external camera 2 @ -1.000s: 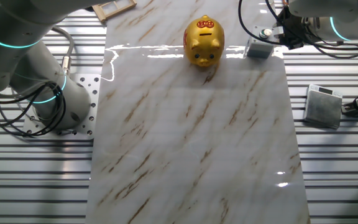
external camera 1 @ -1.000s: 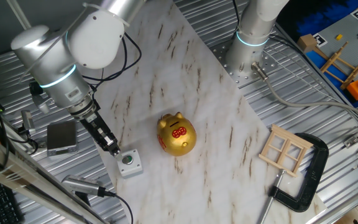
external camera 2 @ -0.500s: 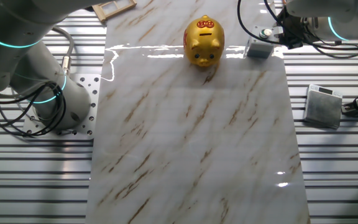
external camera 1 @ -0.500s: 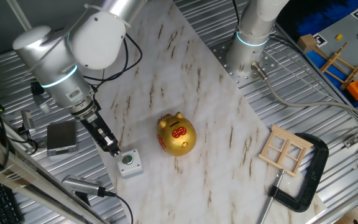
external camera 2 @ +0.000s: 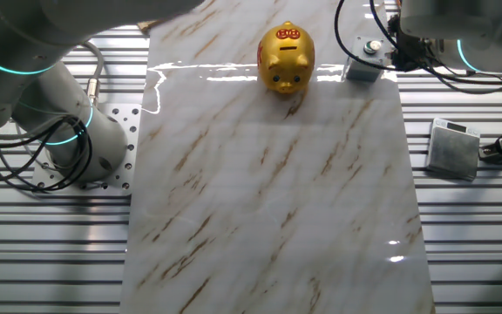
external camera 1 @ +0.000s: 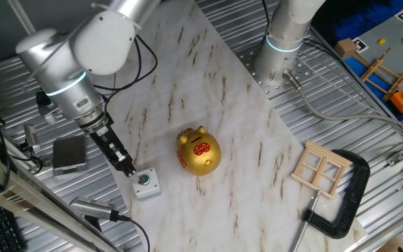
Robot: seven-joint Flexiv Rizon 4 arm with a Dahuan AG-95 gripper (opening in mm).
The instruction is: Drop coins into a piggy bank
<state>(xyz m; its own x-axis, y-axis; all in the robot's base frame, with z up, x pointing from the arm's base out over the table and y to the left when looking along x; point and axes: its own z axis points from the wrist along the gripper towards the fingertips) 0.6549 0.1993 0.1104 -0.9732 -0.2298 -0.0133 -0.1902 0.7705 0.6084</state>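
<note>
The gold piggy bank [external camera 1: 199,150] stands upright on the marble board, red markings on its back; it also shows in the other fixed view [external camera 2: 287,58] with its slot on top. My gripper [external camera 1: 126,168] points down at the board's left edge, left of the pig, right beside a small grey box with a green button [external camera 1: 145,184]. Its black fingers look closed together. A silver coin shows on the green button. In the other fixed view the gripper [external camera 2: 392,54] is mostly hidden by cables next to the box [external camera 2: 363,69].
A grey flat block [external camera 1: 70,154] lies on the ribbed metal left of the gripper. A small wooden frame [external camera 1: 321,167] and a black C-clamp [external camera 1: 350,197] lie at the board's right end. The arm's base [external camera 1: 283,49] stands at the back.
The arm's upper links have shifted slightly; the gripper stays almost in place beside the grey box. The piggy bank has not moved.
</note>
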